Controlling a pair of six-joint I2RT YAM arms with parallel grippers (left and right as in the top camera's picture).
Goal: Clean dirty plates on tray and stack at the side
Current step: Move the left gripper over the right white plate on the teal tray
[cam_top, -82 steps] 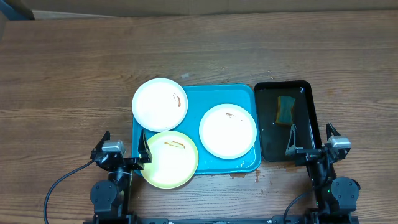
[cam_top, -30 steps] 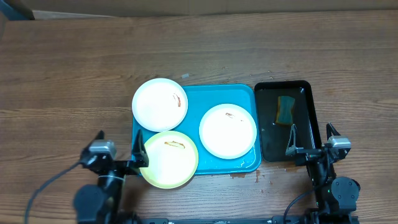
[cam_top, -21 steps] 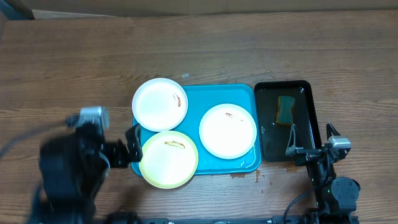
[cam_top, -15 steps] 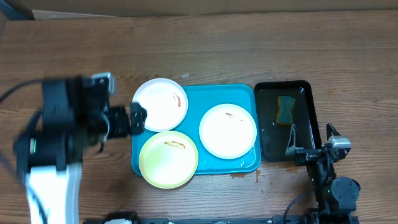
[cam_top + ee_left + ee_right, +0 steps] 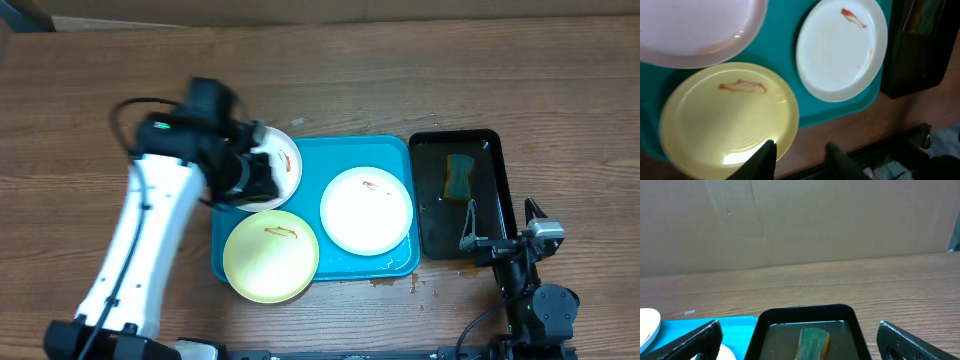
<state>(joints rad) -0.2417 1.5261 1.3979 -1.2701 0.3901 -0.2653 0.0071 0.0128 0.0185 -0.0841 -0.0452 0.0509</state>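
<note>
The left end effector is held open and empty over the far-left corner of the tray. The right end effector is parked wide open, nothing gripped, at the near edge of the surface. All three dirty plates are seen on the tray, smears up.

A red-smeared pale yellow plate lies lower left and a red-smeared white plate upper right on the turquoise tray. A second white plate is cut off upper left. The tool gapes at bottom centre.
</note>
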